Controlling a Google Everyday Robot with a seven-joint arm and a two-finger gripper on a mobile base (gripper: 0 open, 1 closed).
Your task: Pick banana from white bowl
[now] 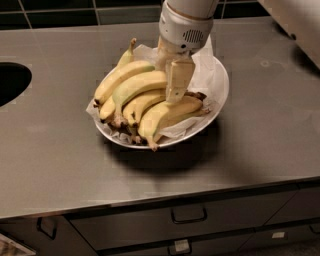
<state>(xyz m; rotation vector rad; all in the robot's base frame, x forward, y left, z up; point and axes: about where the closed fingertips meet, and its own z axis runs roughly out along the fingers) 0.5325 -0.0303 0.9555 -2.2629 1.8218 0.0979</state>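
Now pincer (175, 97) low inside white bowl (223, 90)

Cannot see the right end of the banana (135, 86): hidden behind the end effector (176, 95), low over the middle of the white bowl (220, 102). Cannot tell whether it touches the fruit. Loses the arm (187, 15) at the top edge. Hides the bowl's far rim and part of the crumpled paper (202, 75) behind that arm. Cuts the dark round hole (11, 82) in the tabletop (60, 160) at the left edge, and the drawers (185, 225) at the bottom. Shows only a pale corner (295, 20) at top right, too little to name.
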